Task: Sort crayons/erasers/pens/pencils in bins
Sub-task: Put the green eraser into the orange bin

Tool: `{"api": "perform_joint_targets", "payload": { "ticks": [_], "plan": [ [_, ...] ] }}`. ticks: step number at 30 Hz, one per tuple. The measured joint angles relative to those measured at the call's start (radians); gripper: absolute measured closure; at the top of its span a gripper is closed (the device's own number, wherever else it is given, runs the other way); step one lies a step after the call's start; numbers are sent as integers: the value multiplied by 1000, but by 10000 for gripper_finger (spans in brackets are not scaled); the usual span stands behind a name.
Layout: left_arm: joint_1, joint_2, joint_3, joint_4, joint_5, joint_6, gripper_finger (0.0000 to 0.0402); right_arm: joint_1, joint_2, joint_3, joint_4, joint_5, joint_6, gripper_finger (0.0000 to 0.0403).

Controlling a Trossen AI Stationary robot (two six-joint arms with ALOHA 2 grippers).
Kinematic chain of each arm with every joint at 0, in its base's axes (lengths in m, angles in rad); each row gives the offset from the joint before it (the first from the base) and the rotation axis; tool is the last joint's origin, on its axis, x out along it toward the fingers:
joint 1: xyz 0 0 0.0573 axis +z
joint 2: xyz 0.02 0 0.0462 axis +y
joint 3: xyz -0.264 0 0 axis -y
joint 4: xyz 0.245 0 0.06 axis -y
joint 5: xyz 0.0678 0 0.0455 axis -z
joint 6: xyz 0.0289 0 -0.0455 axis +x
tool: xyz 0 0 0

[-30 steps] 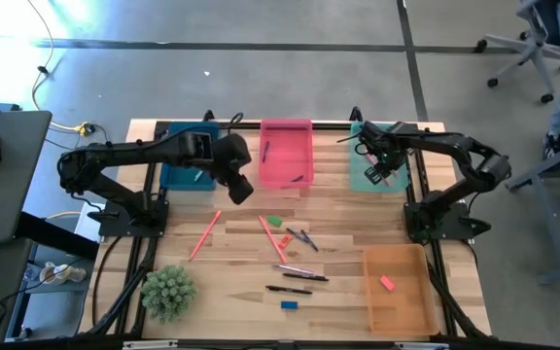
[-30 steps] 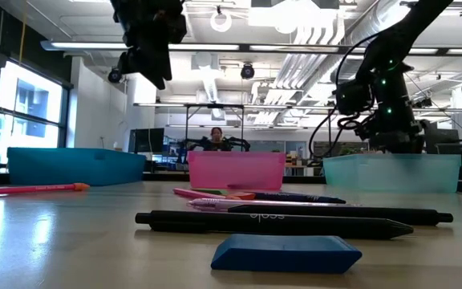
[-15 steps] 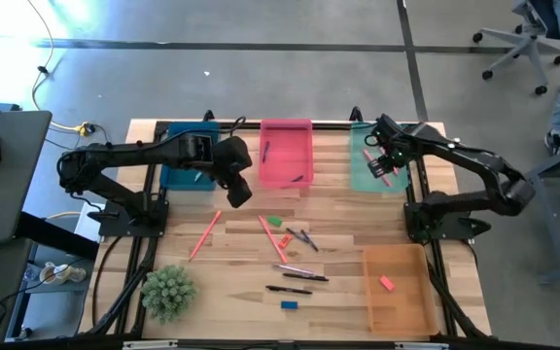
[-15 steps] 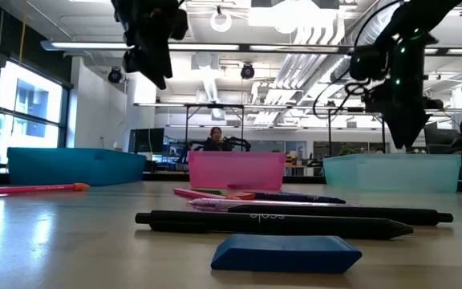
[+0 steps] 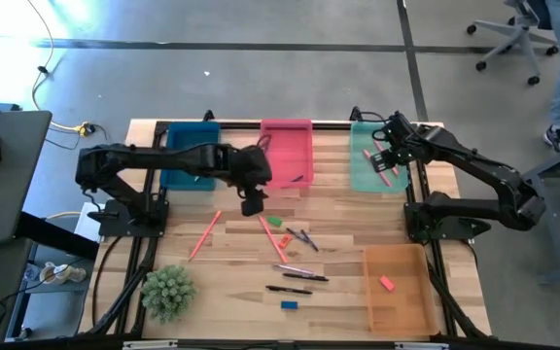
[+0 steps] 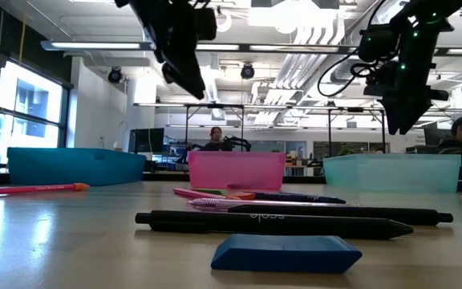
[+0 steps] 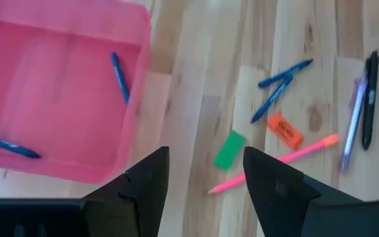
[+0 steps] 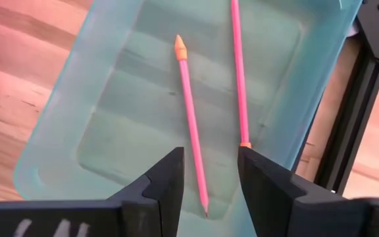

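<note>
A: Where is the left gripper [image 7: 202, 172]?

B: Above the table just in front of the pink bin [image 5: 286, 153], jaws apart, nothing between them. The green eraser [image 7: 229, 149] lies just ahead of it, beside a pink pencil [image 7: 275, 164] and an orange eraser [image 7: 285, 130].

A: How would that eraser handle?

B: My guess: light, slightly soft, grippy rubber. Pinch it across the short sides so it can't twist. The pencils and pens [image 5: 297, 277] are stiff, thin and likely to roll; take them mid-length.

A: And the right gripper [image 8: 209, 172]?

B: Over the teal bin [image 8: 295, 85], fingers spread and empty. Two pink pencils [image 8: 191, 105] lie inside.

A: Anything hard to make out?

B: The blue bin [image 5: 178, 165] is partly covered by the left arm, so its contents are unclear. The orange bin [image 5: 397, 292] holds one pink eraser [image 5: 387, 283]. From table height, the blue eraser [image 6: 285, 253] and a black pen [image 6: 271, 222] block much of the pile behind.
</note>
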Motion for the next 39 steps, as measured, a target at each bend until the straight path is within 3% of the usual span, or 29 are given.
{"api": "perform_joint_targets", "payload": {
  "ticks": [24, 39],
  "plan": [
    [-124, 309, 0, 118, -23, 68, 220, 0, 0, 0, 34, 1, 0, 267],
    [-154, 371, 0, 154, -80, 126, 220, 0, 0, 0, 35, 1, 1, 267]
  ]
}}
